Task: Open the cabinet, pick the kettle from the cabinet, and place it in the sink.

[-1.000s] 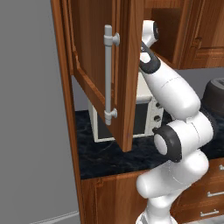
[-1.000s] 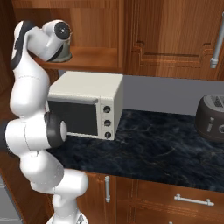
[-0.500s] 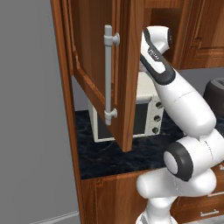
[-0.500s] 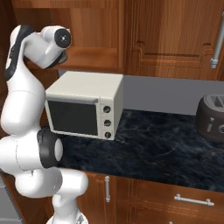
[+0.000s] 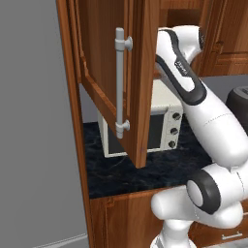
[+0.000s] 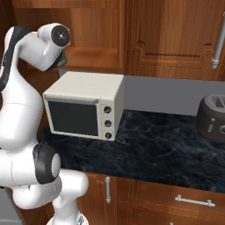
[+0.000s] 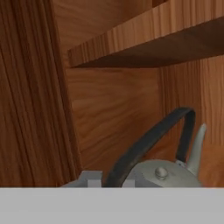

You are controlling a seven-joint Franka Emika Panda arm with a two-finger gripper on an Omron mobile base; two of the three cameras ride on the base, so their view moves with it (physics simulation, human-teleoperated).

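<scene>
Now, change: arm is drawn further down and back than a second ago; elbow has sunk, hand sits a little lower and further out towards the cabinet's front.
meaning: door already swung wide, open step done; pick step under way, judged a lift-out next.
door: stands out over the worktop's left end, grey bar handle (image 5: 120, 82) facing the camera.
gripper: gripper (image 7: 109, 181) closed, tips pinched on the foot of the kettle's arched handle; seems a hold on the kettle.
kettle: kettle (image 7: 164, 173) in the cabinet, below a shelf, near the front opening, upright; whether it rests on the cabinet floor cannot be told.
kettle look: squat rounded grey metal body, small lid knob on top, thin dark handle arching over it, pale spout rising at the right of the hand view.
sink: not reached, placing not yet done.
worktop: dark marbled; oven (image 6: 85, 105) at its left rear, under the cabinet; dark toaster (image 6: 213, 118) at the right edge.
risk: judged that the thin handle may swivel in the grip, and the kettle may catch the shelf or door.
</scene>
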